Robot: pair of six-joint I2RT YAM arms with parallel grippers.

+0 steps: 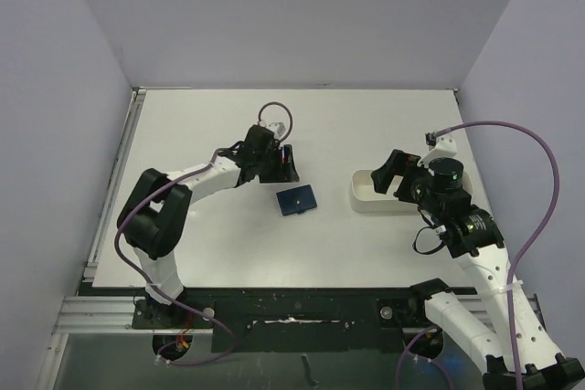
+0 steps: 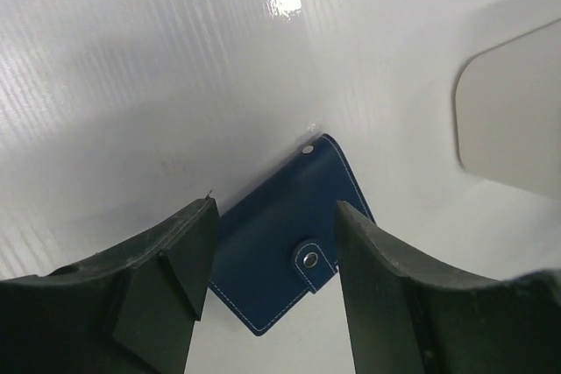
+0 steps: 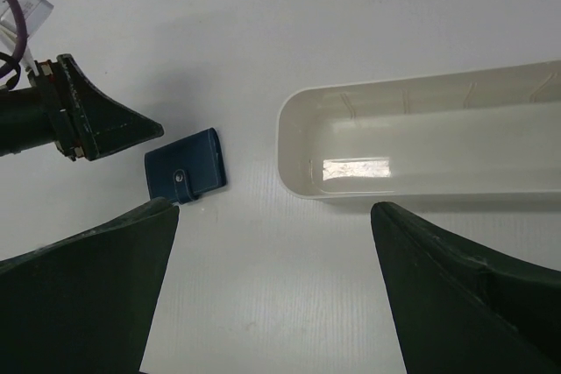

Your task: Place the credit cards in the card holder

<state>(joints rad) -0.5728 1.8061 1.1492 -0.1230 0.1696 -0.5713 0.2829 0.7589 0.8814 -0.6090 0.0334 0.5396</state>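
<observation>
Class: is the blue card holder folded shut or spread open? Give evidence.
Folded shut: the card holder lies flat, tab snapped over its cover, no pockets showing.

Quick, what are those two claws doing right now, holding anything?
Left gripper: open, holding nothing, near the blue wallet.
Right gripper: open, holding nothing, near the white tray.

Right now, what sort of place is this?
Probably a robot test cell: white table walled by plain panels, left arm and right arm bolted at its edge, plus a card holder and tray.
</observation>
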